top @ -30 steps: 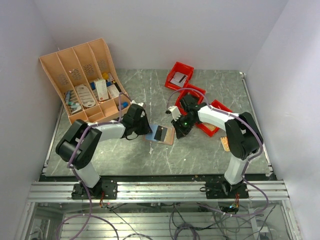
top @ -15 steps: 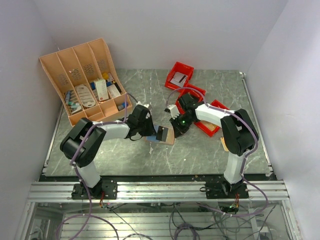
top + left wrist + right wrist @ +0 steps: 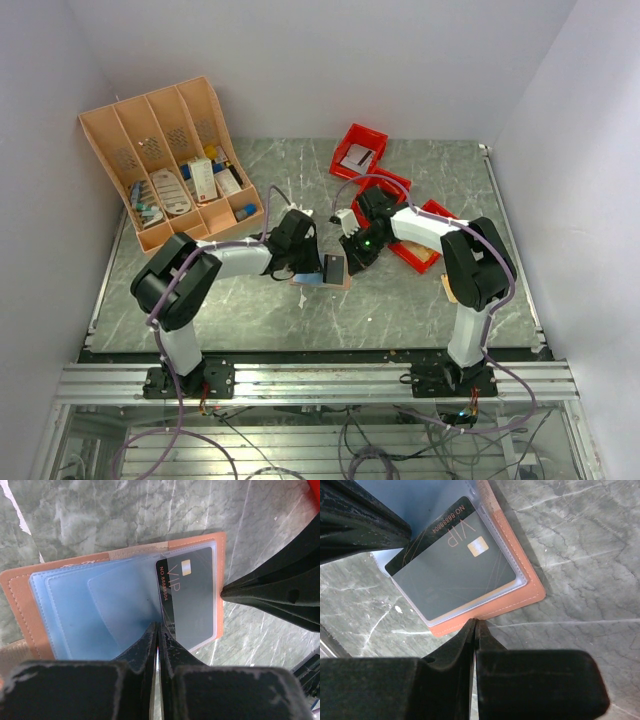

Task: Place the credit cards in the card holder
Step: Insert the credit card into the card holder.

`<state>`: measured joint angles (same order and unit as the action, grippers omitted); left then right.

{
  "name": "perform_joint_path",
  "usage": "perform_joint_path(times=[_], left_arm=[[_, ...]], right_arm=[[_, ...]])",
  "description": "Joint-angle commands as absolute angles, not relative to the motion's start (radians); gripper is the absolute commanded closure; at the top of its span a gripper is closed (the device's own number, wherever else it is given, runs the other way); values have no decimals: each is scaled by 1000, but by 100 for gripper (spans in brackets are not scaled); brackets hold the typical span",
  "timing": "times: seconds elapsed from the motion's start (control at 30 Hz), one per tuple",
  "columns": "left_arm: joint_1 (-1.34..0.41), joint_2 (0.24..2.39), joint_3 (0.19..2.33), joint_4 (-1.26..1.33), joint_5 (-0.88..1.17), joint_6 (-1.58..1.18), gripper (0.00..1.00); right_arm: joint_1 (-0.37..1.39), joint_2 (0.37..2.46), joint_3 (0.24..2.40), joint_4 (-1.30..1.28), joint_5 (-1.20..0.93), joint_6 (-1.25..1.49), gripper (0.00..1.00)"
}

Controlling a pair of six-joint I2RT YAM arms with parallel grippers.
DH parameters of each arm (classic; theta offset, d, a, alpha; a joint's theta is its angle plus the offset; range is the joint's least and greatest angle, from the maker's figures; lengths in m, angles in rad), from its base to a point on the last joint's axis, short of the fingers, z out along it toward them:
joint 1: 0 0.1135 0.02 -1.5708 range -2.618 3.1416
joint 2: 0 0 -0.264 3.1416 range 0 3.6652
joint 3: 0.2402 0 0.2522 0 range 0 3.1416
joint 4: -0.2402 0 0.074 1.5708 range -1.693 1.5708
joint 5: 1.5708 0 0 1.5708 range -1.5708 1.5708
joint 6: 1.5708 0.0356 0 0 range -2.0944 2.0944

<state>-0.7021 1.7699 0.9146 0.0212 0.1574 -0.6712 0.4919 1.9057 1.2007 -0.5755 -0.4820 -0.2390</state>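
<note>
The card holder (image 3: 326, 283) lies open on the marble table, tan cover down and clear blue sleeves (image 3: 90, 610) up. A black VIP credit card (image 3: 192, 600) (image 3: 455, 570) sits in the sleeve on its right half. My left gripper (image 3: 158, 626) is shut, pushing against the card's left edge. My right gripper (image 3: 476, 622) is shut with nothing in it, and its tip touches the outer edge of the tan cover (image 3: 485, 611). In the top view both grippers (image 3: 318, 266) (image 3: 350, 260) meet over the holder.
An orange-tan slotted organiser rack (image 3: 170, 165) stands at the back left. Three red bins (image 3: 358, 150) (image 3: 385, 188) (image 3: 432, 238) sit behind and to the right of the holder. A small tan item (image 3: 450, 288) lies by the right arm.
My left gripper has moved right across the holder, and the black card has shifted right with it, deeper into its sleeve. The right gripper has stayed at the holder's right edge.
</note>
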Motion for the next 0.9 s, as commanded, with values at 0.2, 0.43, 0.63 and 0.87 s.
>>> perform_joint_path(times=[0.2, 0.43, 0.63, 0.87], left_arm=[[-767, 1808, 1021, -58, 119, -654, 87], [-777, 1802, 1019, -50, 104, -668, 86], [-775, 1739, 966, -13, 79, -689, 81], [-751, 1701, 924, -31, 39, -684, 76]], right_arm=[[498, 1941, 1214, -551, -521, -221, 97], [498, 1948, 1213, -550, -542, -215, 96], [465, 1943, 1208, -547, -551, -213, 94], [449, 1930, 1206, -546, -563, -216, 92]])
